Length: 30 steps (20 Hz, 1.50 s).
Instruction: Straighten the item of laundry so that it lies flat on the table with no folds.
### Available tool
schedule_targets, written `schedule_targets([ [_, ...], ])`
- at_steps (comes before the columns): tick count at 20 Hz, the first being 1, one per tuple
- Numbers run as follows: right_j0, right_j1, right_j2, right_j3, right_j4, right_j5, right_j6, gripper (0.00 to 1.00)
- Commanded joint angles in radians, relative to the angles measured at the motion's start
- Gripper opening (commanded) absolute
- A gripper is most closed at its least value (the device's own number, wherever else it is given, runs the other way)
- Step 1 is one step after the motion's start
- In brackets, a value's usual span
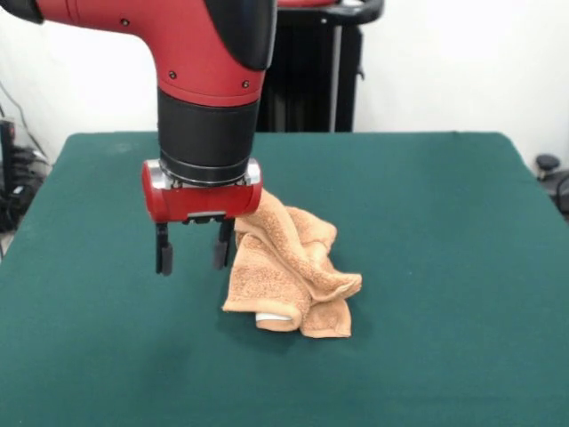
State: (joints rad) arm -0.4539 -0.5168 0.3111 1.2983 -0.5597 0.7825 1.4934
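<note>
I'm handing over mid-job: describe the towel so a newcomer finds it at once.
Start from the green table, which fills most of the front view. Near its middle, just beside the open gripper of the red arm, lies the towel. It is the only cloth there: an orange-tan terry heap, crumpled, with a white tag at its near edge.

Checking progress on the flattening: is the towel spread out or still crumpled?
Crumpled. The towel sits bunched in overlapping folds on the table, a white tag peeking underneath. The end effector hangs open beside it.

One crumpled towel (292, 267), one green table (444, 267), one end effector (192, 253) with two fingers (164, 253).
</note>
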Motion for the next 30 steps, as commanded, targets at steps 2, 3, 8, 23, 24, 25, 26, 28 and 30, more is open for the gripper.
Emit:
schedule_targets([
  [2, 0.032, 0.042, 0.112, 0.176, -0.029, -0.024, -0.163, 1.0],
  [3, 0.036, 0.039, 0.112, 0.179, -0.028, -0.026, -0.157, 1.0],
  [8, 0.049, 0.023, 0.114, 0.176, -0.014, -0.005, -0.138, 1.0],
  [23, 0.068, 0.036, 0.105, 0.167, -0.014, -0.034, -0.086, 1.0],
  [24, 0.071, 0.038, 0.104, 0.168, -0.015, -0.037, -0.082, 1.0],
  [25, 0.076, 0.04, 0.101, 0.168, -0.016, -0.042, -0.073, 1.0],
  [26, 0.078, 0.042, 0.1, 0.169, -0.017, -0.047, -0.069, 1.0],
  [28, 0.083, 0.046, 0.095, 0.17, -0.019, -0.058, -0.058, 1.0],
  [30, 0.085, 0.053, 0.092, 0.169, -0.023, -0.072, -0.052, 1.0],
])
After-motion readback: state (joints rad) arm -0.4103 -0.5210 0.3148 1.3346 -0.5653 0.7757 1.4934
